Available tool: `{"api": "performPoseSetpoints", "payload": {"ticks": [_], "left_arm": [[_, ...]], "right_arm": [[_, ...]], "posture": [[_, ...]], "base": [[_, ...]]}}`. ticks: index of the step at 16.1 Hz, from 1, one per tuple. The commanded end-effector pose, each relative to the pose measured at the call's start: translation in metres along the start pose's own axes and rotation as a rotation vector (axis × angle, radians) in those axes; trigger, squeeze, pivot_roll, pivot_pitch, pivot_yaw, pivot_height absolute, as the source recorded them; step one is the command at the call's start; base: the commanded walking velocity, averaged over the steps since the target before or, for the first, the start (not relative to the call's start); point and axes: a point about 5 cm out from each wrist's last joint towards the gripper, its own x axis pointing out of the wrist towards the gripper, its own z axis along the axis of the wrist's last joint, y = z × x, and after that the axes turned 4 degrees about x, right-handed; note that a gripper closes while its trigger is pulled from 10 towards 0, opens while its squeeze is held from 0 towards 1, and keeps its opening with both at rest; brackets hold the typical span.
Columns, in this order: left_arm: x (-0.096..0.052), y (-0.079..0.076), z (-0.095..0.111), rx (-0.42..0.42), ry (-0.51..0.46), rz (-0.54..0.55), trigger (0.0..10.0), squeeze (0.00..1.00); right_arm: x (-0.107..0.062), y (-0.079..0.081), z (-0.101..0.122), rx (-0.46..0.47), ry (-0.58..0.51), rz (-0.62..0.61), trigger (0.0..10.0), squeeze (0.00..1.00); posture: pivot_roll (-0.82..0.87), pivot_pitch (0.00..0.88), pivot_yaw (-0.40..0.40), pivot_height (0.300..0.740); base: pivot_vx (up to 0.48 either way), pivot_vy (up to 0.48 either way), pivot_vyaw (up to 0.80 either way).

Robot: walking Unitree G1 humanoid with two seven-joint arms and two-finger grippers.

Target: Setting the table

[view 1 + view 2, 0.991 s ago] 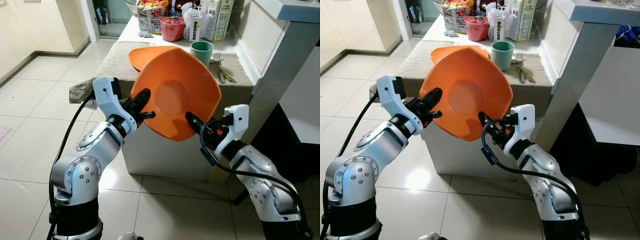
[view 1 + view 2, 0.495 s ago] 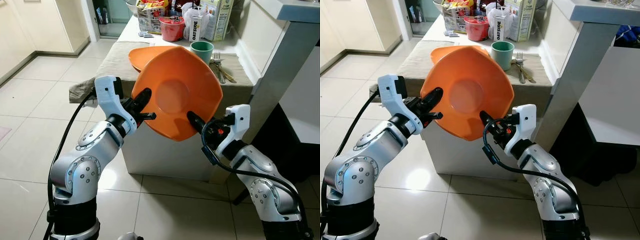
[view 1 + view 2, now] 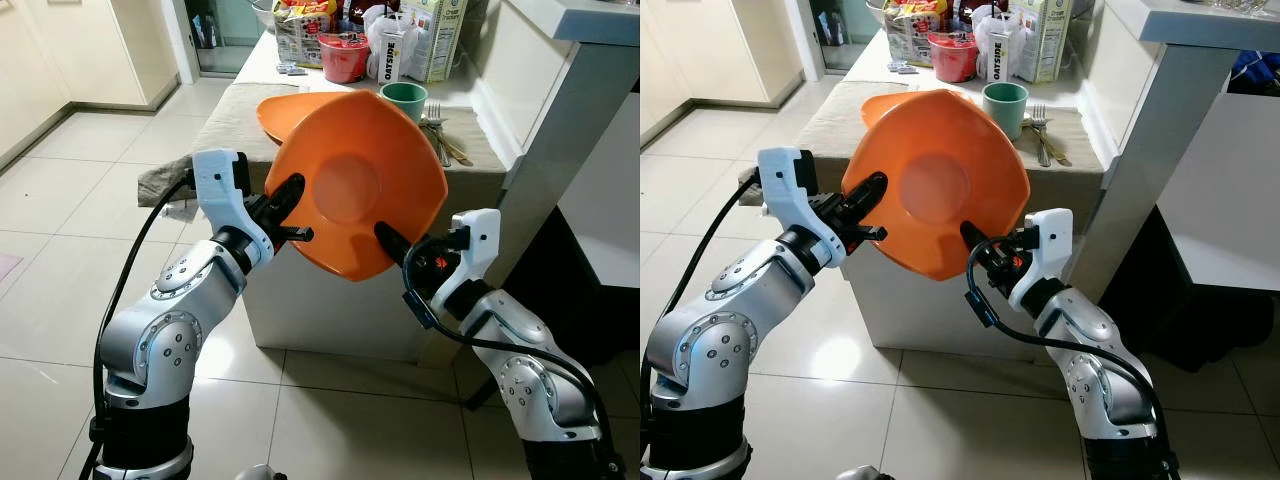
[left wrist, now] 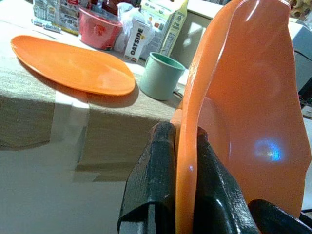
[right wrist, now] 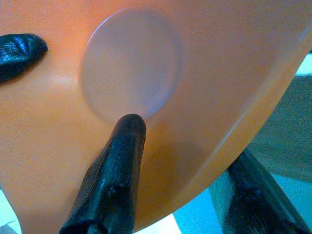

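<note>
Orange bowl (image 3: 360, 185) tilted, pinched at opposite rims by left end effector (image 3: 285, 200) and right end effector (image 3: 390, 240), short of counter (image 3: 230, 120) for two-arm placement.

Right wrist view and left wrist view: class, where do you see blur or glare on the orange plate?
Right wrist view: the orange plate sits so close that it and the fingers look soft. Left wrist view: a bluish glare spot marks the plate, and daylight falls in a bright strip across the table.
</note>
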Motion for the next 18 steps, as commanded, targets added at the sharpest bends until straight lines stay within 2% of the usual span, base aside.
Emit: {"api": "performPoseSetpoints", "payload": {"ticks": [1, 5, 6, 14, 18], "left_arm": [[0.0002, -0.0002, 0.0201, 0.085, -0.083, 0.028, 10.0, 0.0], [0.0008, 0.0049, 0.0212, 0.092, -0.088, 0.059, 10.0, 0.0], [0.0011, 0.0071, 0.022, 0.097, -0.095, 0.075, 10.0, 1.0], [0.004, 0.0059, 0.0197, 0.086, -0.093, 0.041, 10.0, 1.0], [0.0054, 0.0055, 0.016, 0.113, -0.065, 0.042, 10.0, 1.0]], "right_arm": [[-0.0023, -0.0041, -0.019, -0.056, 0.127, -0.037, 0.0, 0.0], [-0.0026, -0.0029, -0.0205, -0.055, 0.13, -0.037, 0.0, 0.0], [-0.0024, -0.0032, -0.0206, -0.056, 0.13, -0.038, 0.0, 0.0], [-0.0016, -0.0033, -0.0218, -0.063, 0.133, -0.039, 0.0, 0.0], [-0.0024, -0.0034, -0.022, -0.069, 0.132, -0.041, 0.0, 0.0]], "posture": [[-0.13, 0.0, 0.031, 0.74], [-0.13, 0.0, 0.033, 0.74], [-0.13, 0.0, 0.033, 0.74], [-0.13, 0.0, 0.032, 0.74], [-0.14, 0.0, 0.033, 0.74]], "base": [[0.0, 0.0, 0.0], [-0.128, 0.0, 0.0], [0.0, 0.0, 0.0], [0.0, 0.0, 0.0], [0.0, 0.0, 0.0]]}}
